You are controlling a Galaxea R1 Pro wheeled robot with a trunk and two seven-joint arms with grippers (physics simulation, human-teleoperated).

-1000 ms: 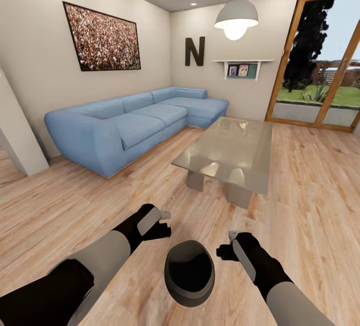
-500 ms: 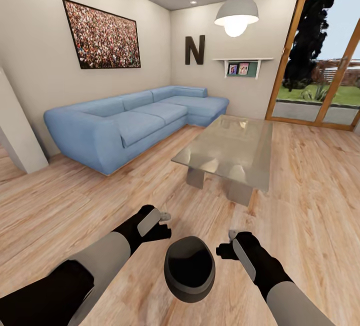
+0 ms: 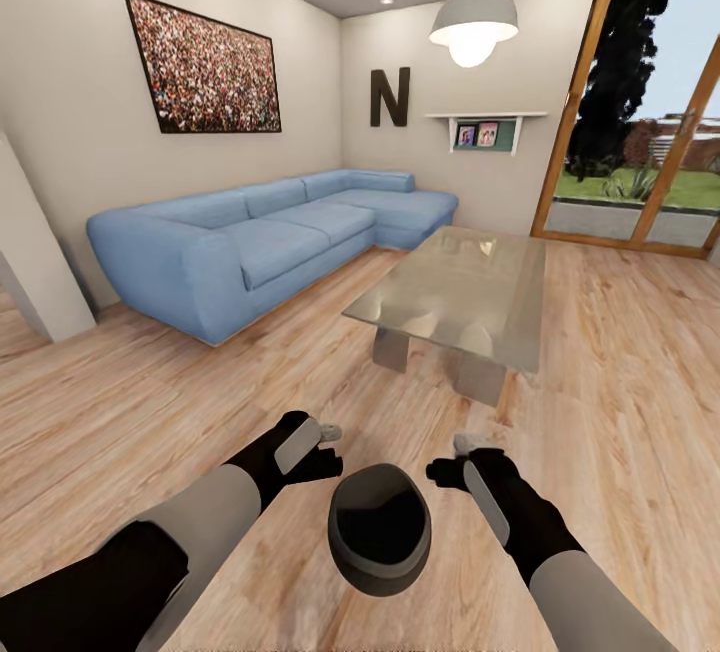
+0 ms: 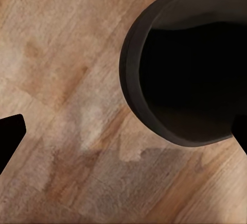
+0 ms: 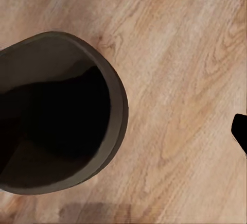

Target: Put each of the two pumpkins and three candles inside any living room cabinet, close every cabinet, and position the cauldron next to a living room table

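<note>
Flanking the cauldron (image 3: 380, 530), both grippers are hovering over the wood floor (image 3: 620, 382).
Left gripper (image 3: 322, 447) and right gripper (image 3: 452, 462): jaws spread, holding nothing.

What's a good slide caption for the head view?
Both hands, left and right, flank a dark cauldron before the glass table.

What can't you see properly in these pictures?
- Bottom of the cauldron: black shadow hides it in the head and both wrist views.
- Left end effector and right end effector: whether they touch the cauldron's rim is unclear in the head view.
- Photos on the wall shelf: too small.
- Far end of the glass table: blurred by reflections.
</note>
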